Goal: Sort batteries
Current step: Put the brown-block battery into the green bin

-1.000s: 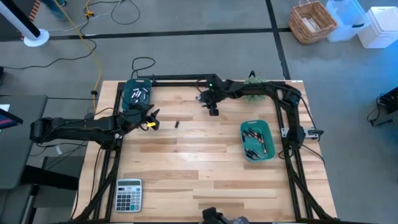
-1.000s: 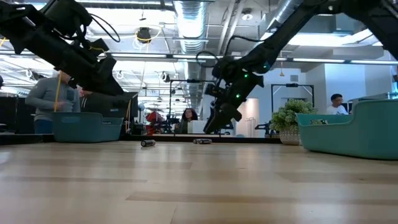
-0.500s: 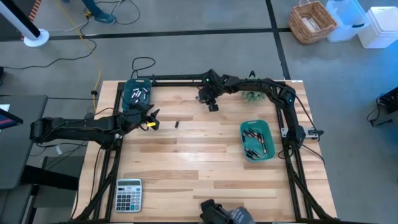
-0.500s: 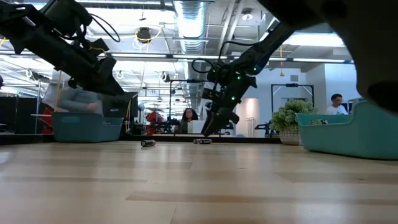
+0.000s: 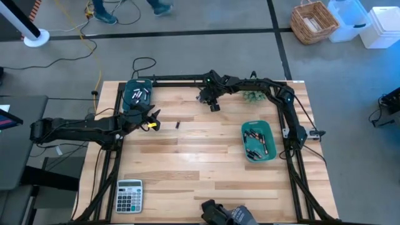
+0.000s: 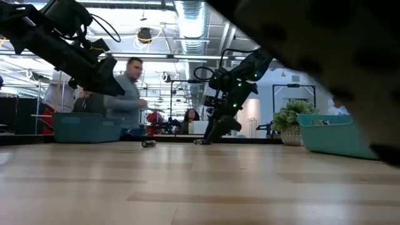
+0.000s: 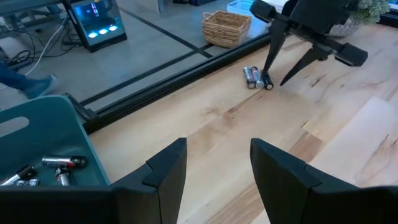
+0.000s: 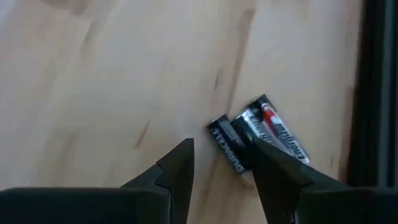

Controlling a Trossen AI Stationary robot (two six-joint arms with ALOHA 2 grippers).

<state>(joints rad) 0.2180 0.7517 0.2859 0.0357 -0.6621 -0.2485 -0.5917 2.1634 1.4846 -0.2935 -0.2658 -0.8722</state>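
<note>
The right gripper (image 5: 214,107) has moved to upper centre, fingers open and empty over three batteries (image 8: 258,134), ready to pick; left gripper (image 5: 152,120) open, empty.

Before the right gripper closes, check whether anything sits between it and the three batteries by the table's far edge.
Nothing visible does. The right gripper hangs open just over the three batteries, which lie side by side and touching on bare wood. The black frame rail runs close behind them.

Pale wooden tabletop (image 5: 206,156) — smooth, satin sheen. Batteries (image 8: 258,134) in glossy black-and-silver wrap. Teal bins (image 5: 270,134) — smooth plastic. Fingers (image 7: 168,171) matt black. Woven wicker basket (image 5: 314,22).
</note>
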